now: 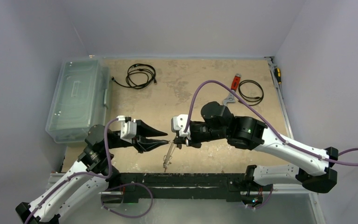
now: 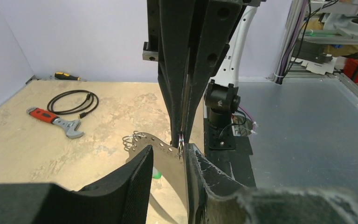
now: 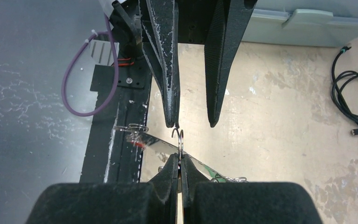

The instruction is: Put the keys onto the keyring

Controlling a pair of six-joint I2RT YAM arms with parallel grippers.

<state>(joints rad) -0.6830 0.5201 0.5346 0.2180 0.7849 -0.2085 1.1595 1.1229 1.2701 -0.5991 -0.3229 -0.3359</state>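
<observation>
From above, the right gripper (image 1: 181,140), pressed together, pinches the keyring (image 1: 168,156), which hangs below its tips. The left gripper (image 1: 162,140) faces it, just beside. In the left wrist view, its own fingers (image 2: 140,182) stand spread around the grey band. In the right wrist view, a long silver metal strip with small rings at its ends dangles beneath the pinch; I cannot tell whether any keys remain.

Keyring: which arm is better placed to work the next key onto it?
Left, probably. The right gripper is shut on the keyring, so it's occupied; the left gripper is open, with its tips right beside the ring.
</observation>
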